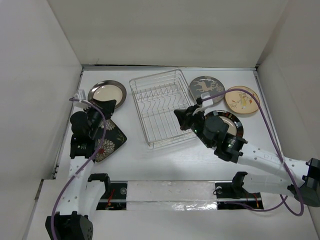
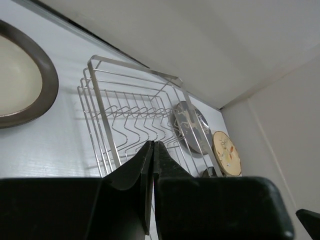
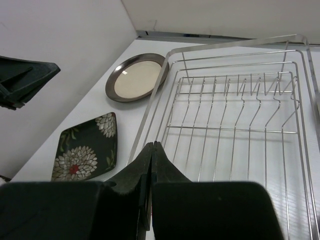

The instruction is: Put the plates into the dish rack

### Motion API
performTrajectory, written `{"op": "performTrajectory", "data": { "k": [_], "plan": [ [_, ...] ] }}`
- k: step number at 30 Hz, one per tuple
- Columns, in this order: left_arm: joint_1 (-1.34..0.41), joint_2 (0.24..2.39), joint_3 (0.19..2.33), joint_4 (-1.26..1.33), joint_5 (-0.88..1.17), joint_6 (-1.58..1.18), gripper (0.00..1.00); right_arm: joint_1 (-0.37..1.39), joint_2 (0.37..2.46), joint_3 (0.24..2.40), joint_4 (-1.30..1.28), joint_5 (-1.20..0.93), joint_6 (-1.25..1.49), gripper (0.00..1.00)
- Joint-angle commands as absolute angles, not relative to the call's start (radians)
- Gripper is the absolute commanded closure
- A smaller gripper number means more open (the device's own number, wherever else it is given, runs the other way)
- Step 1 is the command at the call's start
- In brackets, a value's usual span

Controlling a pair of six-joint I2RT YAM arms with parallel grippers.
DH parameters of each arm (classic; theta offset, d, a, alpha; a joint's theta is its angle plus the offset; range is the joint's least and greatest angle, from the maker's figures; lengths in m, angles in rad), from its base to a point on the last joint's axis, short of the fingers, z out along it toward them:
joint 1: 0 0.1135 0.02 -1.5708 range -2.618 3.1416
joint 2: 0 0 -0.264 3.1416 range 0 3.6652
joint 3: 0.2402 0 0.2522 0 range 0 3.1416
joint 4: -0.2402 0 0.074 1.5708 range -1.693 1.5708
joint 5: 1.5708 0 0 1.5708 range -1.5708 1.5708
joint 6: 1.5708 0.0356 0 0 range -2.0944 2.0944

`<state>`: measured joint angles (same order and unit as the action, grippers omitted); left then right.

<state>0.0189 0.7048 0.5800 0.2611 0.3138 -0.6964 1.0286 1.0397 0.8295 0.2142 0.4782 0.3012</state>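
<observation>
The silver wire dish rack (image 1: pixel 161 106) stands mid-table and holds no plates; it also shows in the left wrist view (image 2: pixel 130 120) and the right wrist view (image 3: pixel 240 120). A dark-rimmed cream plate (image 1: pixel 107 93) lies left of it, the black square floral plate (image 1: pixel 108 140) lies near left. The grey deer plate (image 1: pixel 206 90) and tan plate (image 1: pixel 242 100) lie right of the rack. A second dark-rimmed plate (image 1: pixel 235 125) lies partly under my right arm. My left gripper (image 1: pixel 107 106) is shut and empty above the floral plate's far side. My right gripper (image 1: pixel 181 116) is shut and empty at the rack's right edge.
White walls enclose the table on three sides. A metal rail (image 1: pixel 170 192) runs along the near edge between the arm bases. Purple cables (image 1: pixel 270 125) loop over both arms.
</observation>
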Motion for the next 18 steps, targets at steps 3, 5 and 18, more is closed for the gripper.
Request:
{"op": "performTrajectory", "data": {
  "k": [3, 5, 18],
  "plan": [
    [0.014, 0.75, 0.588, 0.338, 0.215, -0.69, 1.0, 0.991, 0.994, 0.816, 0.207, 0.424, 0.29, 1.0],
    [0.083, 0.788, 0.587, 0.324, 0.187, -0.709, 1.0, 0.98, 0.98, 0.802, 0.201, 0.423, 0.288, 1.0],
    [0.27, 1.27, 0.764, 0.225, 0.051, -0.632, 0.33, 0.811, 0.939, 0.738, 0.215, 0.245, 0.348, 0.59]
  ]
}}
